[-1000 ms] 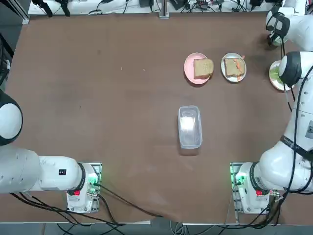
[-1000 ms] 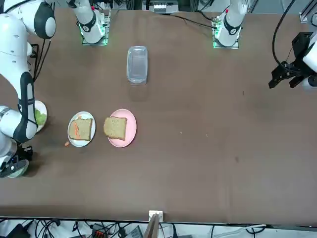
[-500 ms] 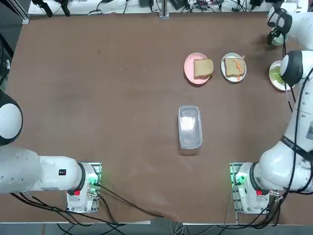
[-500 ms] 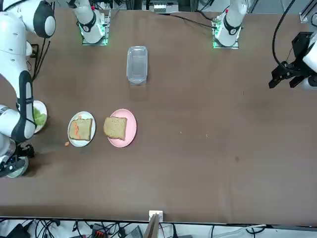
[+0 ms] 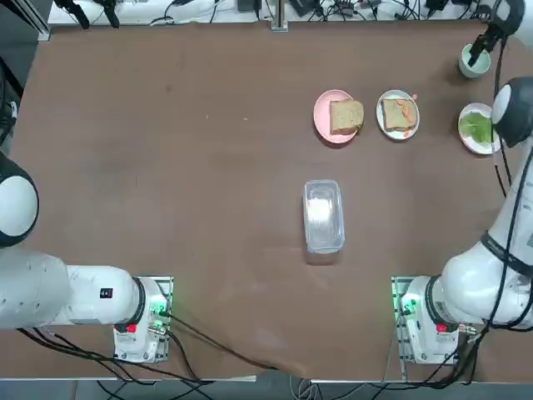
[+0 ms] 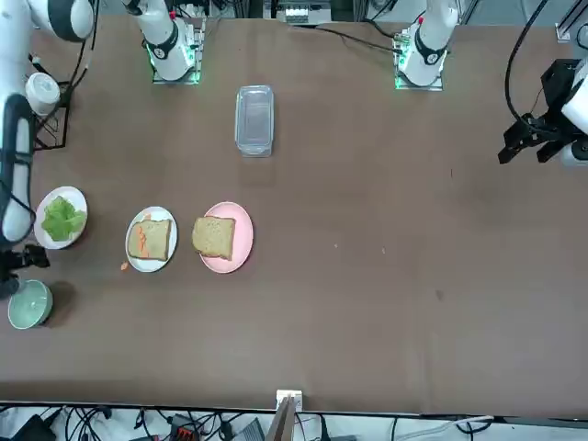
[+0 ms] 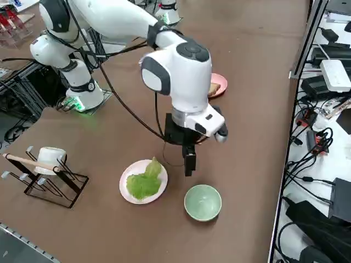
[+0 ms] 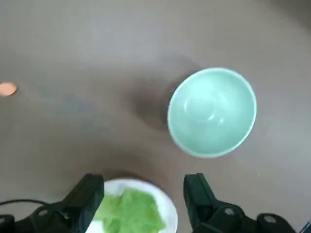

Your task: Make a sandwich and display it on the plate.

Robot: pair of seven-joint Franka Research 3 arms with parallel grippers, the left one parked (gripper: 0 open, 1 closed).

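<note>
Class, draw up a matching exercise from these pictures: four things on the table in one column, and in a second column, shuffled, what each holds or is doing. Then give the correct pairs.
Column one
1. pink plate
2. white plate nearest the pale green bowl
3. pale green bowl
4. right gripper

Column two
A. holds nothing
B. open, raised near the pale green bowl
C. holds one plain bread slice
D. holds a lettuce leaf

Pairs: 1-C, 2-D, 3-A, 4-B
</note>
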